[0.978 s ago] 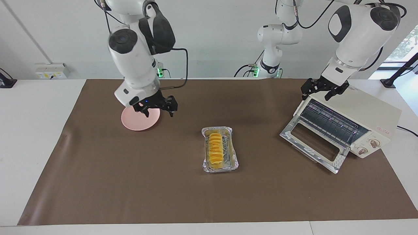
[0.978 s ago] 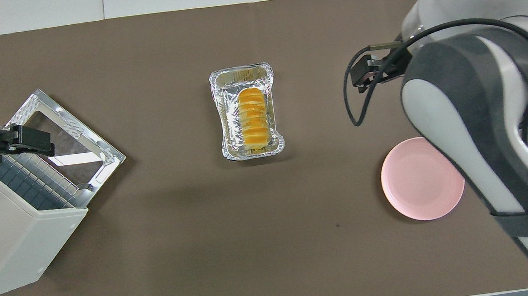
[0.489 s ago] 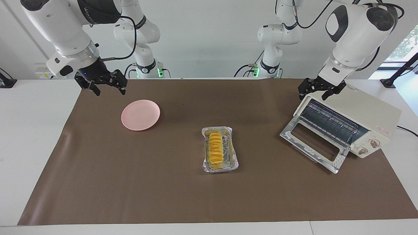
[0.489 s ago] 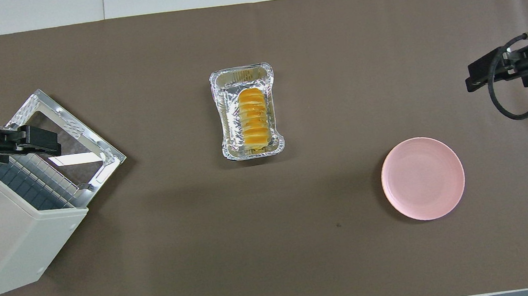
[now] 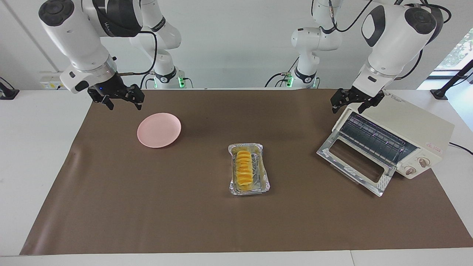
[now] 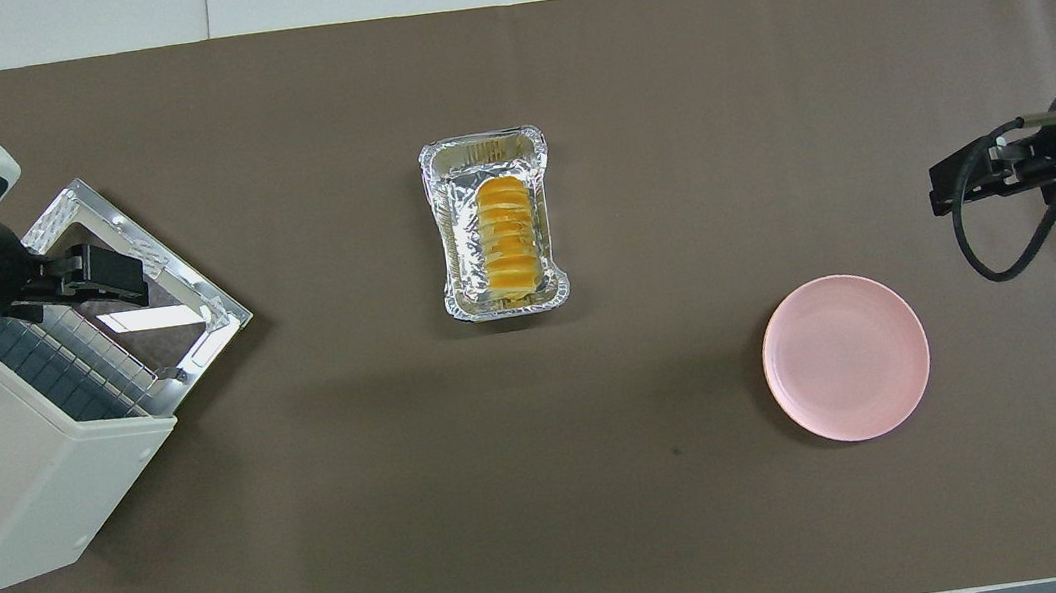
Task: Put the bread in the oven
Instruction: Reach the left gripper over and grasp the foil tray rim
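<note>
The bread is a ridged golden-yellow loaf lying in a crinkled foil tray at the middle of the mat; it also shows in the overhead view. The cream-white oven stands at the left arm's end of the table with its glass door dropped open and the wire rack showing. My left gripper is open and empty, up in the air over the oven's top front corner. My right gripper is open and empty, over the mat's edge beside the pink plate.
A round pink plate lies bare on the mat toward the right arm's end, nearer to the robots than the tray. The brown mat covers most of the white table. The oven's two knobs face away from the robots.
My right arm swung from over the pink plate out to the mat's edge at its own end, then held there. My left gripper drifted slightly off the oven toward the table's middle.
</note>
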